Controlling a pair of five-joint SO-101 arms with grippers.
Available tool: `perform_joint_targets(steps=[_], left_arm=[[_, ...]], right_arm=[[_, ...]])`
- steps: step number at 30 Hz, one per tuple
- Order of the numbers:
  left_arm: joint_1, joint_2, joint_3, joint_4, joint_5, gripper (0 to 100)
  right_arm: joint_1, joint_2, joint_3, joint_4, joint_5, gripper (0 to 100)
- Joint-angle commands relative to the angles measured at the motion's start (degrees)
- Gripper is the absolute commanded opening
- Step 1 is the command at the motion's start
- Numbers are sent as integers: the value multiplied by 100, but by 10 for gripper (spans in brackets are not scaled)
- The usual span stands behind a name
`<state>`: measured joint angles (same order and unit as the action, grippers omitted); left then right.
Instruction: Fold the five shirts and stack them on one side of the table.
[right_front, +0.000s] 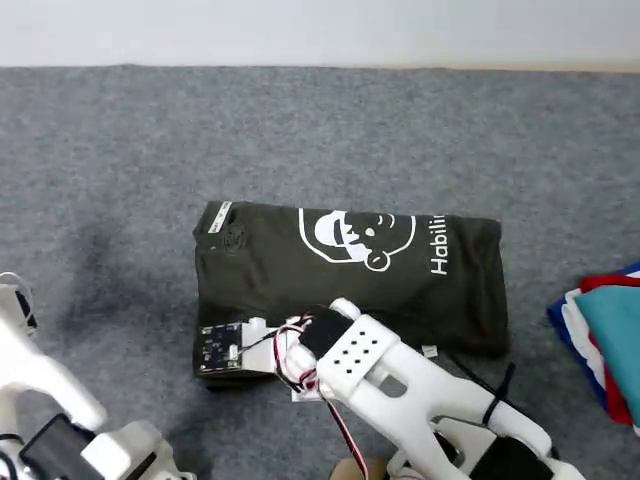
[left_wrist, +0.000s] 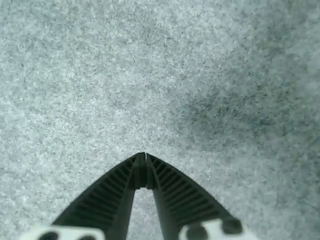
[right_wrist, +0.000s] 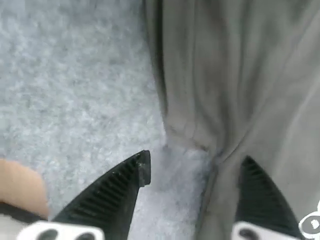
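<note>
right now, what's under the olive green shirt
The olive green shirt lies folded on the grey carpeted tabletop, which shows around it. Anything directly beneath is hidden by the fabric. The right end effector, open, straddles its near edge.

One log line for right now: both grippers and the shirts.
left gripper: shut, over grey mat | right gripper: open, at olive shirt edge | olive shirt: folded, mid-table | other shirts: piled at side
</note>
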<state>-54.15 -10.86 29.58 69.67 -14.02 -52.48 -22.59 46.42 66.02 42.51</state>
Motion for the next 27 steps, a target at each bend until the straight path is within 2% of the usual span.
perform_joint_targets(steps=[1, 8, 16, 21, 27], left_arm=[[-26, -185, -22, -53, 0, 2], [-26, -202, 119, -97, -26, 2], [-26, -220, 119, -79, -26, 2], [-35, -220, 119, -62, -26, 2], [-35, -220, 119, -62, -26, 2]], right_arm=[[-92, 215, -35, -330, 53, 314], [-101, 1174, -220, -637, 62, 314], [-92, 1446, -264, -884, 44, 309], [-101, 1736, -352, -1042, 44, 217], [13, 2123, -730, -1033, 62, 204]])
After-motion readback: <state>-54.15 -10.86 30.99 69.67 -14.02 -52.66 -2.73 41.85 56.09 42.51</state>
